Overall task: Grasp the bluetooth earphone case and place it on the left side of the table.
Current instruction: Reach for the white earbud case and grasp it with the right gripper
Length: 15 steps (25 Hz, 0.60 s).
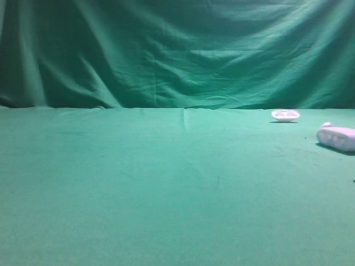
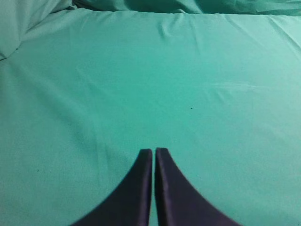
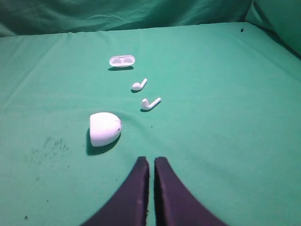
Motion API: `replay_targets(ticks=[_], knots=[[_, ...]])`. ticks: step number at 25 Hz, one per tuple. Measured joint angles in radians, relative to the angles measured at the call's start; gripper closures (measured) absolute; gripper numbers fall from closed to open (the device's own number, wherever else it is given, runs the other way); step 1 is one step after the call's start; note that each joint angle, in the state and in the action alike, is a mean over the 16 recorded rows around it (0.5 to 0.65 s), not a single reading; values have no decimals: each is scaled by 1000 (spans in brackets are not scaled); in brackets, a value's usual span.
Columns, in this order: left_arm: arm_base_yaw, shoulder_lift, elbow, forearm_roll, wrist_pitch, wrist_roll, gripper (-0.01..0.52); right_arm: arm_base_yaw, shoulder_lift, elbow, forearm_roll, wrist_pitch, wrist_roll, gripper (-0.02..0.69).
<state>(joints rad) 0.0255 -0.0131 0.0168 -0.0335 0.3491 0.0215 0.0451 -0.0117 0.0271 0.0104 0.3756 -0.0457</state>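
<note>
Green cloth covers the table (image 1: 138, 183); the bluetooth earphone case (image 3: 104, 128) is seen just ahead-left of the closed, empty right gripper (image 3: 151, 162); the left gripper (image 2: 154, 153) is likewise closed.

Green table (image 1: 138, 194), earphone case (image 3: 104, 128), earbuds (image 3: 150, 103)

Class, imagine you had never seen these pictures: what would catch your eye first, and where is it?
White pieces on the green table stand out: in the right wrist view, the bluetooth earphone case lies just ahead and left of the shut right gripper. Beyond it lie two loose earbuds, then a shallow white tray. The left gripper sits shut over bare cloth.
</note>
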Motion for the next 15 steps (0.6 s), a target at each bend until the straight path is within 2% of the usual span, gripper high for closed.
replay_targets(ticks=[15], knots=[[0, 0, 0, 0, 0, 0, 514, 0, 0, 0, -8, -13, 0, 665]])
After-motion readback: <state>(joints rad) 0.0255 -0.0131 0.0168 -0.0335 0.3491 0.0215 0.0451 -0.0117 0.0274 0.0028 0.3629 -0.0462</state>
